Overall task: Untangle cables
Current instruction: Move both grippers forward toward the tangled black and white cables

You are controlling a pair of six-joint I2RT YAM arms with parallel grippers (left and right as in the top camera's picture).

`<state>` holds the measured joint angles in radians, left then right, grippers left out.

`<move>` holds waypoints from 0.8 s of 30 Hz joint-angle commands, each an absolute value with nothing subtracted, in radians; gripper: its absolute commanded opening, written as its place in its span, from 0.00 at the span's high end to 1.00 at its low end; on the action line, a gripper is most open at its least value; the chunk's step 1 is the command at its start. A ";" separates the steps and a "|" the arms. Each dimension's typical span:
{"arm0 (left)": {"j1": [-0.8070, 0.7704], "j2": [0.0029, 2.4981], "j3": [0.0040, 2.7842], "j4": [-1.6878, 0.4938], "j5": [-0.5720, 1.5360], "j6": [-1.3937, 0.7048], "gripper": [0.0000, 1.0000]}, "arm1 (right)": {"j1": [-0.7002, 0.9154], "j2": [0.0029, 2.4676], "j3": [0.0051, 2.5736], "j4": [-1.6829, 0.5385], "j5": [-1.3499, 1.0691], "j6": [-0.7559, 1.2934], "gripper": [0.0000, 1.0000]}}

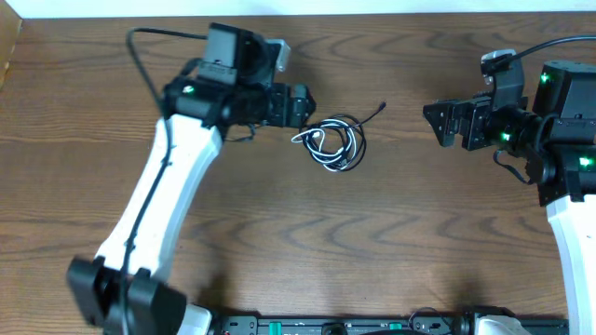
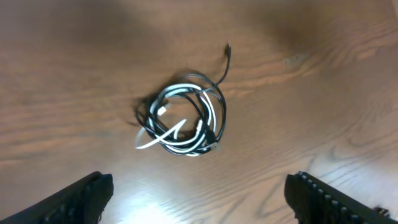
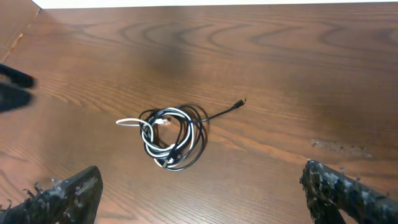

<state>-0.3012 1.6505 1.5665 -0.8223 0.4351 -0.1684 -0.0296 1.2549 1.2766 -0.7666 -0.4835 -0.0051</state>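
The cables lie in one tangled coil on the wooden table: a thin white cable wound together with a thin black cable whose plug end trails toward the upper right. The coil also shows in the left wrist view and in the right wrist view. My left gripper is open and empty, just left of the coil and apart from it. My right gripper is open and empty, well to the right of the coil. In both wrist views the fingers stand wide apart.
The table's far edge runs along the top. Thick black wires run from the left arm and the right arm. The arm bases and a black rail sit at the front edge.
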 commanded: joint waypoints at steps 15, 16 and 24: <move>-0.407 2.028 1.581 -0.773 0.216 -0.928 0.14 | -0.036 1.257 1.280 -0.828 -0.504 -0.012 0.04; -0.407 2.041 1.581 -0.765 0.215 -0.952 0.14 | -0.036 1.257 1.280 -0.828 -0.504 -0.012 0.04; -0.400 2.092 1.582 -0.689 0.215 -1.029 0.92 | -0.036 1.257 1.280 -0.831 -0.504 -0.012 0.09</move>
<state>-0.4084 2.0880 1.5669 -0.6987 0.2298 -0.9970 -0.0296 1.2556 1.2766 -0.8272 -0.4942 -0.0078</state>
